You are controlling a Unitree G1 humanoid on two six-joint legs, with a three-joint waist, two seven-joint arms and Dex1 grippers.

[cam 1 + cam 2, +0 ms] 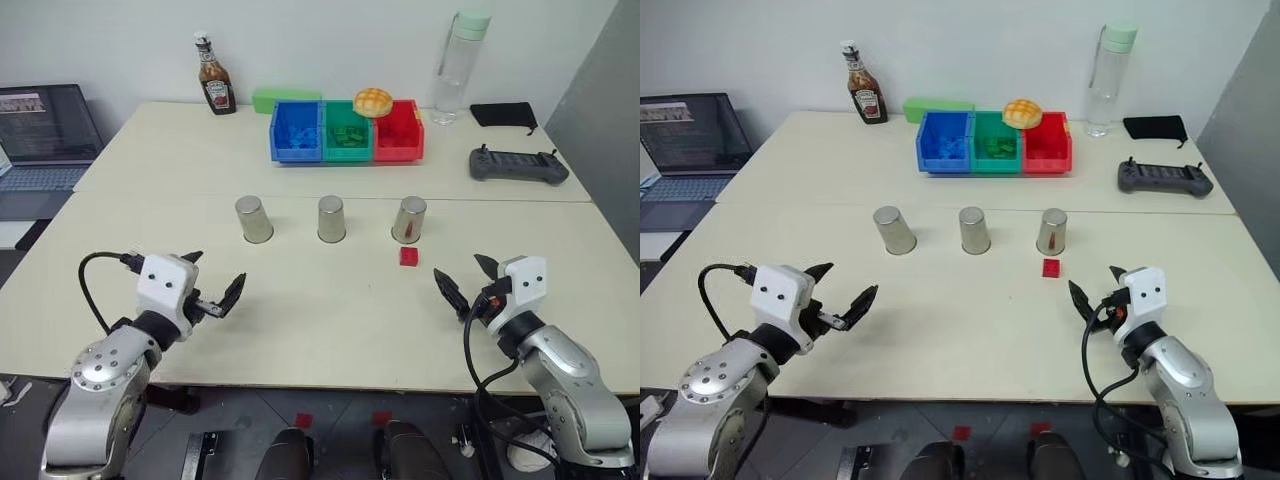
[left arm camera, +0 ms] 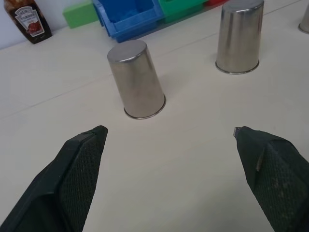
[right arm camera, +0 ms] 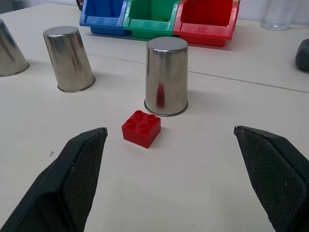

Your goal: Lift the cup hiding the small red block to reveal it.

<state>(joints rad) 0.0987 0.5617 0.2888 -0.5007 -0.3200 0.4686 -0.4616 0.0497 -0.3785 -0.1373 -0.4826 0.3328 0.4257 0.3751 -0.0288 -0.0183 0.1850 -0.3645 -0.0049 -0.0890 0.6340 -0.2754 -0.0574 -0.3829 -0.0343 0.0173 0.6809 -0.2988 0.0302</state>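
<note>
Three silvery cups stand upside down in a row across the table: left [image 1: 254, 219], middle [image 1: 331, 219] and right [image 1: 409, 219]. The small red block [image 1: 408, 256] lies bare on the table just in front of the right cup, under no cup. My right gripper [image 1: 459, 266] hovers open near the table's front edge, a little right of the block [image 3: 141, 128] and the right cup [image 3: 166, 76]. My left gripper [image 1: 218, 270] hangs open at the front left, facing the left cup [image 2: 136, 79]. Neither gripper holds anything.
At the back stand blue, green and red bins [image 1: 345, 130] with a bun [image 1: 372, 101] on top, a ketchup bottle [image 1: 214, 80], a water bottle [image 1: 458, 65], a black controller [image 1: 518, 165] and a pouch [image 1: 503, 114]. A laptop [image 1: 45, 135] sits off the left edge.
</note>
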